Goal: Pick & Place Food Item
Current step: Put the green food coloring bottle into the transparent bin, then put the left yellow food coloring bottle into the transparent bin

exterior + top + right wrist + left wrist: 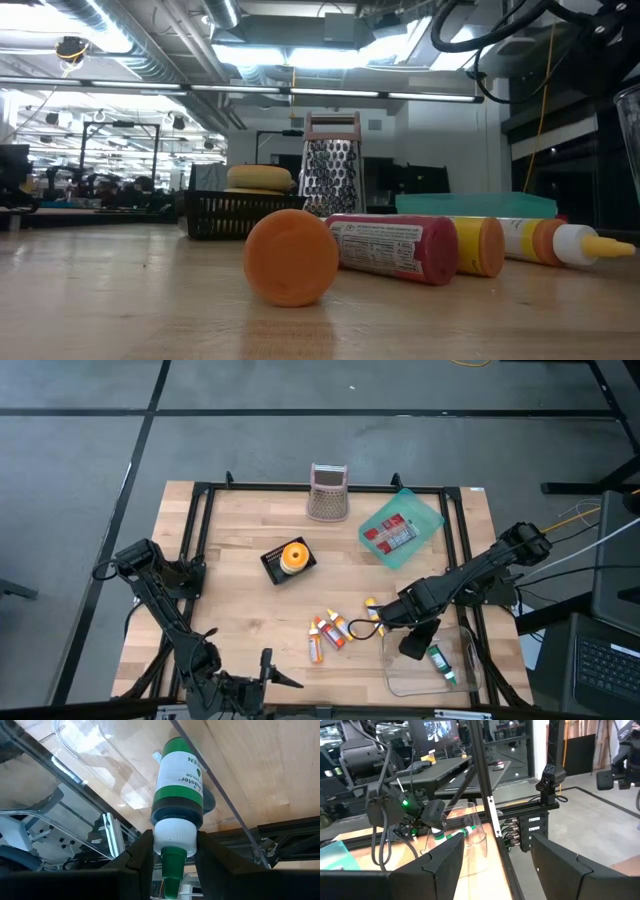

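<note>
A small green food-colour bottle [177, 780] with a white cap shows over a clear plastic container [430, 665] at the table's near right corner. My right gripper [413, 644] is at the container's left wall, shut on the bottle [441, 663]. The left wrist view shows another green bottle lying about level within the clear walls [470, 845]. My left gripper [497, 852] is open and parked at the near edge, left of centre [268, 672]. It touches nothing. My right gripper pinches the green bottle by its white cap [174, 836], one finger [142, 851] on each side. The fingers lie in line with the bottle, whose body points down from them. Whether the bottle rests on the container floor, I cannot tell.
Several food-colour bottles [330, 630] lie on the wood left of the container, close in the low view [400, 248]. A black basket with an orange-yellow item [290, 558], a grater [327, 493] and a teal tray with a red packet [400, 528] stand farther back. A black frame [200, 495] rims the table.
</note>
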You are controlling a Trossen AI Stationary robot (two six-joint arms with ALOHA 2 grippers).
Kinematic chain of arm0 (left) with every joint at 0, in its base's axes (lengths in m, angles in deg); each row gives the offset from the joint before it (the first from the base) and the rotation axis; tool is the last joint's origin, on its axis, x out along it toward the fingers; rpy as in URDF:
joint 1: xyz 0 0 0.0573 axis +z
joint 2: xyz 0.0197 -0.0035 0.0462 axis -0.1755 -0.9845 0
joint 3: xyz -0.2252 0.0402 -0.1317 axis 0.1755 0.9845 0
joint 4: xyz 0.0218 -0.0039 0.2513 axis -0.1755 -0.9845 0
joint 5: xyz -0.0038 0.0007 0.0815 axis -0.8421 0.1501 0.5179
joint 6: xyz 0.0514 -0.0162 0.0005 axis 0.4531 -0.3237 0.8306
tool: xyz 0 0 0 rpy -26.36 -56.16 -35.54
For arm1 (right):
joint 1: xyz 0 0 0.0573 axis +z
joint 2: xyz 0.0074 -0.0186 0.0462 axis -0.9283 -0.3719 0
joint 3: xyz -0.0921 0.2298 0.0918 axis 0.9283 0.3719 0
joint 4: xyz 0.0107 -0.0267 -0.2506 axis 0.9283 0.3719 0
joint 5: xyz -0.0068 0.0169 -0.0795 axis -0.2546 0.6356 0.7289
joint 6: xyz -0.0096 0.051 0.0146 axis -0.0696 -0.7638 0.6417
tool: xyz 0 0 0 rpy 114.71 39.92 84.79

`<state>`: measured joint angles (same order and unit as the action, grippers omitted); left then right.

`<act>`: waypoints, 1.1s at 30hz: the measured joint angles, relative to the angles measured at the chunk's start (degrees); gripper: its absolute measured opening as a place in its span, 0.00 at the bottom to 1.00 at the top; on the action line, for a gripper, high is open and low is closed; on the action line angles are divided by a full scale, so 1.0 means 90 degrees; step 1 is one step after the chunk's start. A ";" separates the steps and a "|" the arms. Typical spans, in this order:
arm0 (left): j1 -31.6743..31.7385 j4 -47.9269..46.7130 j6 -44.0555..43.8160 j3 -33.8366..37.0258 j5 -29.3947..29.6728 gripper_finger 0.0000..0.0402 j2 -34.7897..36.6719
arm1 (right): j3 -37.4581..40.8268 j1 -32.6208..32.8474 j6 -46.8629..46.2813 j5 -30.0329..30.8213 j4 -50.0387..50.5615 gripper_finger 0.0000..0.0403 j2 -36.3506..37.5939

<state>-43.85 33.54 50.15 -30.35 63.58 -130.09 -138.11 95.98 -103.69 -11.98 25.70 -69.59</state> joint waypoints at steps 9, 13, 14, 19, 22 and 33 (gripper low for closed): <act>0.0000 -0.0001 -0.0002 0.0000 -0.0023 0.56 0.0000 | 0.0002 0.0004 0.0210 -0.0200 -0.0020 0.28 -0.0344; 0.0000 -0.0001 0.0000 0.0000 -0.0022 0.56 0.0000 | 0.0002 -0.0040 0.0379 -0.0221 -0.0015 0.28 -0.0434; 0.0000 -0.0001 -0.0001 0.0000 -0.0023 0.56 0.0000 | 0.0002 -0.0053 0.0379 -0.0218 -0.0015 0.28 -0.0437; 0.0000 -0.0013 0.0000 0.0000 -0.0013 0.56 0.0000 | 0.0002 -0.0058 0.0414 -0.0188 -0.0018 0.28 -0.0425; 0.0000 -0.0013 0.0000 0.0000 -0.0018 0.56 0.0000 | 0.0000 -0.0056 0.0457 -0.0113 -0.0022 0.31 -0.0422; 0.0000 -0.0018 0.0000 0.0000 -0.0019 0.56 0.0000 | -0.0165 -0.0036 0.0328 -0.0062 0.0043 0.68 -0.0423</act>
<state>-43.85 33.38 50.15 -30.35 63.40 -130.09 -139.60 95.65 -100.74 -12.54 26.09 -73.39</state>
